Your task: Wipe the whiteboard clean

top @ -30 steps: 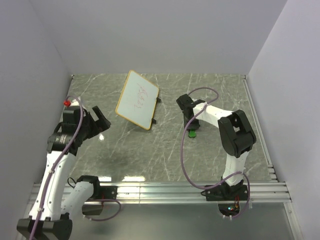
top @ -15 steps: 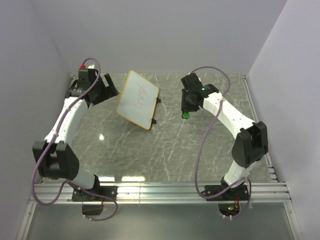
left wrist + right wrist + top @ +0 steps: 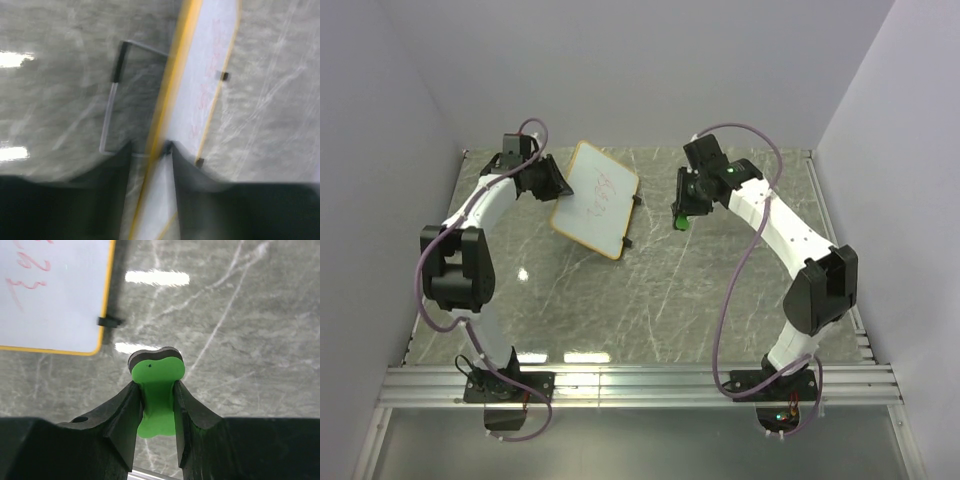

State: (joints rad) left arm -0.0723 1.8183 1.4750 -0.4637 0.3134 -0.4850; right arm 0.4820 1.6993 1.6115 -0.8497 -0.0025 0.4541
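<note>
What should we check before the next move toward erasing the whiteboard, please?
1. The eraser is clamped in the right gripper: ok.
2. The left gripper straddles the frame edge of the whiteboard: ok.
3. The left grip is firm on the frame: cannot tell, that view is blurred.
4. The red scribbles are visible to aim at: ok.
5. The eraser touches the whiteboard: not ok, it is off to the board's right, apart.

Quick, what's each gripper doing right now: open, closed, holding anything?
Left gripper: jaws straddle the edge of the whiteboard; too blurred to tell whether they are clamped.
Right gripper: closed on the green eraser.
</note>
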